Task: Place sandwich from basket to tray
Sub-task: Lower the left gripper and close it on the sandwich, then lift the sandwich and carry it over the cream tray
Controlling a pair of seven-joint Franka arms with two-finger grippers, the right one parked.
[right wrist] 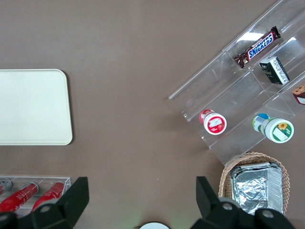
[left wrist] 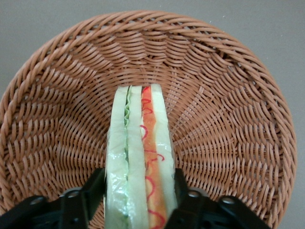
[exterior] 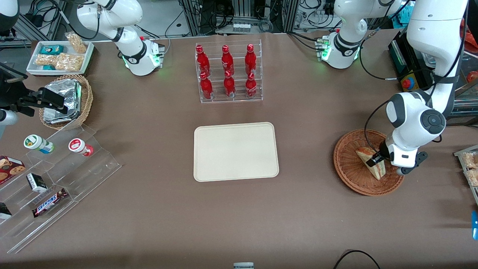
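The sandwich [exterior: 378,172], a white-bread wedge with green and red filling [left wrist: 140,138], stands on edge in the reddish-brown wicker basket [exterior: 347,175] toward the working arm's end of the table. My gripper [exterior: 375,160] reaches down into the basket [left wrist: 228,95]. It is shut on the sandwich, with a black finger [left wrist: 95,186] pressed against each bread face. The sandwich still sits low within the basket's bowl. The cream tray [exterior: 236,151] lies bare at the table's middle, and its corner shows in the right wrist view [right wrist: 33,107].
A clear rack of red bottles [exterior: 228,73] stands farther from the camera than the tray. Toward the parked arm's end are a tan basket of foil packets [exterior: 65,101], a white snack tray [exterior: 59,56] and a stepped acrylic shelf [exterior: 56,179] with snacks.
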